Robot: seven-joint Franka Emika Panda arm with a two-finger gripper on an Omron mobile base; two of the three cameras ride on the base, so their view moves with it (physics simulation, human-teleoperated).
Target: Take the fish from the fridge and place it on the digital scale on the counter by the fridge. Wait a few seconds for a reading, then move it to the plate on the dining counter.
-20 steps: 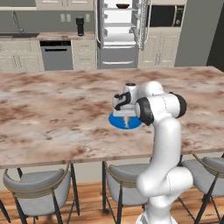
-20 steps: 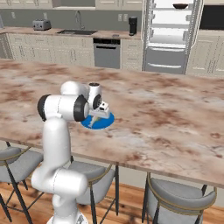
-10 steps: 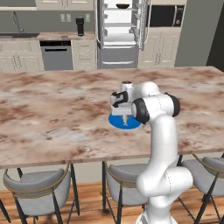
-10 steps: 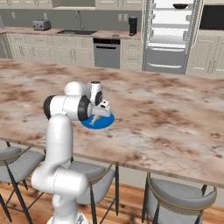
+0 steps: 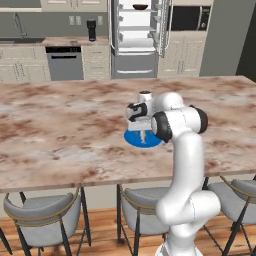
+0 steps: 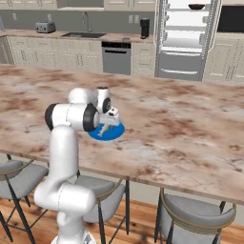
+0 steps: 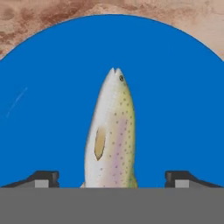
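Note:
The fish, pale and speckled, lies flat on the blue plate, head pointing away from the hand. My gripper hovers just above it, open, with one fingertip on each side and well apart from the fish. From the base, the gripper hangs over the plate on the dining counter. The right base view gives the same gripper above the plate. The fridge stands open at the back. The digital scale is out of view.
Grey stools line the near edge of the dining counter. A black coffee machine stands on the wall counter left of the fridge. A dark bowl sits on the fridge's top shelf.
The jaws have gone from shut to wide open, and the fish now rests on the plate. The hand has shifted slightly left.

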